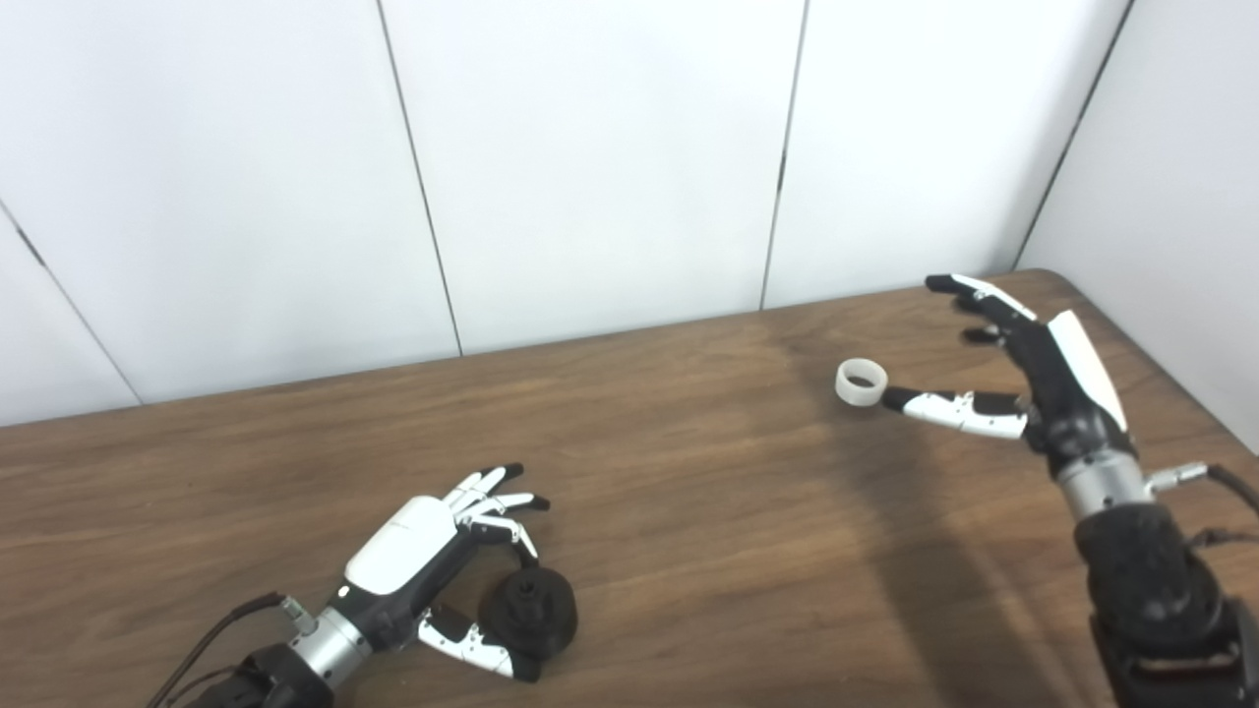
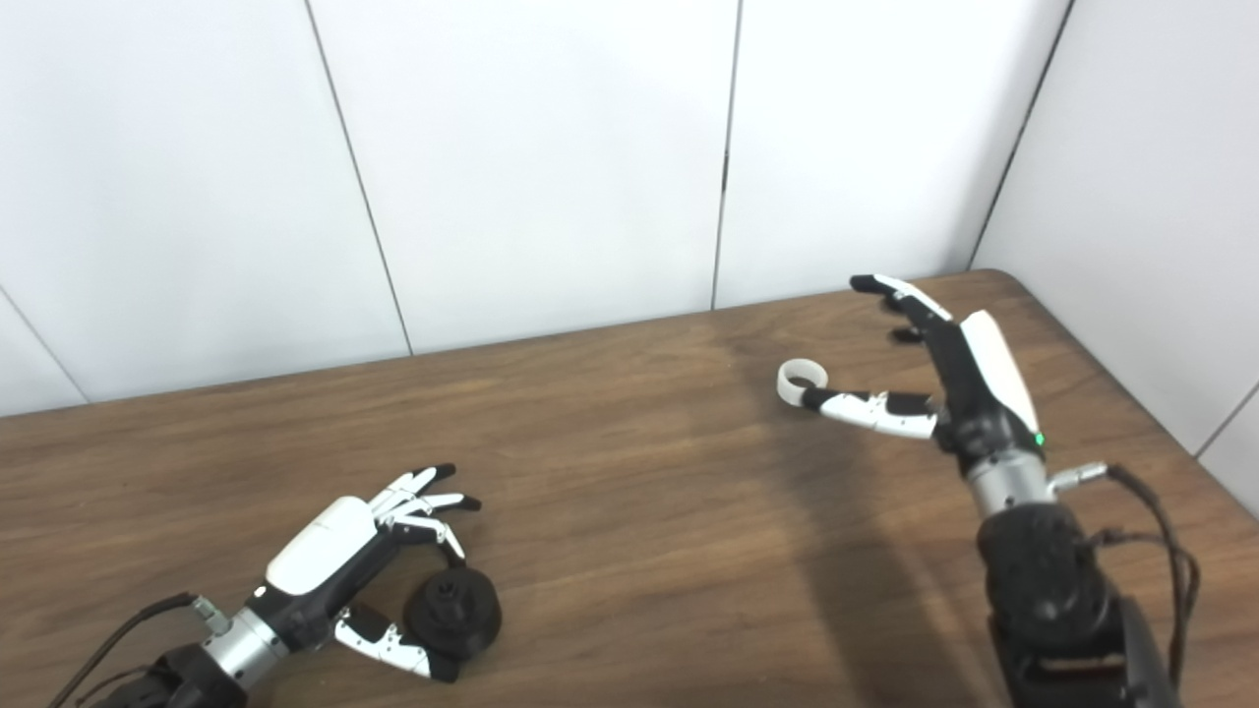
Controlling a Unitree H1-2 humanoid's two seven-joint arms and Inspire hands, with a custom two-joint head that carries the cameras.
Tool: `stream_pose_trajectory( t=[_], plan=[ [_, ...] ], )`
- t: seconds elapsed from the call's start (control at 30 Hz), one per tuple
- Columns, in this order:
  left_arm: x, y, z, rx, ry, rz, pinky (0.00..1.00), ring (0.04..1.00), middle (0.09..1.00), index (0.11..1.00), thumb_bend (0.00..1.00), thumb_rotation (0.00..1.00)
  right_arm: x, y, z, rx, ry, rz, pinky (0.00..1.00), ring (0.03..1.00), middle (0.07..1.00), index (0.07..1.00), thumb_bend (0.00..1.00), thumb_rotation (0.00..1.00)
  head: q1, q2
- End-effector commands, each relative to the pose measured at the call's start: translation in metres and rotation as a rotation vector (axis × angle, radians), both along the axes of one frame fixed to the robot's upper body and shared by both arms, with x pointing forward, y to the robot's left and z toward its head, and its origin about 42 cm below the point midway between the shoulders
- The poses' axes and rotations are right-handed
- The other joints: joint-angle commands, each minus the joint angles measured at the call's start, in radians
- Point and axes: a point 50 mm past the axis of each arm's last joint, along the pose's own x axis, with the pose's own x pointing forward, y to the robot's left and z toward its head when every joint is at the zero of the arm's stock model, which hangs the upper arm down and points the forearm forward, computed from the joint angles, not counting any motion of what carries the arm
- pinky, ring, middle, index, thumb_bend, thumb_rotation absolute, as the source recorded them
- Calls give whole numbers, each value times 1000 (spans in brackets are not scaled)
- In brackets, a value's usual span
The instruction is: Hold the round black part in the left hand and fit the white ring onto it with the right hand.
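Note:
The round black part (image 1: pixel 532 610) lies on the wooden table (image 1: pixel 689 511) at the front left, a small hub sticking up from its top. My left hand (image 1: pixel 423 556) is open and cupped around it: the thumb lies along its near side and the fingers arch over its far side, not clamped. The white ring (image 1: pixel 862 382) lies on the table at the far right. My right hand (image 1: pixel 1043 379) is open and hovers just right of the ring, thumb tip next to it and fingers stretched out above. The ring also shows in the right eye view (image 2: pixel 800 380).
White wall panels (image 1: pixel 590 167) rise right behind the table's far edge and along its right side. The table's rounded far right corner (image 1: pixel 1057 280) is close behind my right hand. Cables trail from both wrists.

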Motion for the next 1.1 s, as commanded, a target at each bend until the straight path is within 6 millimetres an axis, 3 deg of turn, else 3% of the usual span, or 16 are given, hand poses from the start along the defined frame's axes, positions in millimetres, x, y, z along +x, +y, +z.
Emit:
stream_pose_trajectory(
  t=[0.0,0.17,0.3,0.37,0.63,0.8,1.07],
  plan=[
    [1,16,-11,100,29,17,1000,1000,867,478,525,60,14,-9,31,-135,-72,22,822,894,860,734,688,202,-5,-1],
    [0,20,-11,90,38,28,1000,1000,868,480,525,58,35,-21,41,-229,-15,10,854,914,829,634,815,164,-23,-11],
    [0,24,-11,91,41,33,1000,1000,872,480,525,58,52,-27,47,-341,1,15,807,908,821,622,884,143,-34,-18],
    [0,25,-11,93,37,35,1000,1000,872,480,525,58,59,-29,47,-384,-1,17,844,913,822,616,916,123,-34,-18],
    [-3,28,-14,88,45,34,1000,1000,872,480,525,58,97,-33,47,-552,88,35,990,977,860,641,950,129,-64,-38],
    [-4,28,-15,93,52,30,1000,1000,874,480,525,59,118,-30,50,-710,167,80,999,1000,892,676,940,206,-68,-44],
    [-7,29,-16,91,55,29,1000,1000,871,480,525,59,140,-19,48,-848,250,117,1000,1000,911,710,959,209,-70,-52]
  ],
)
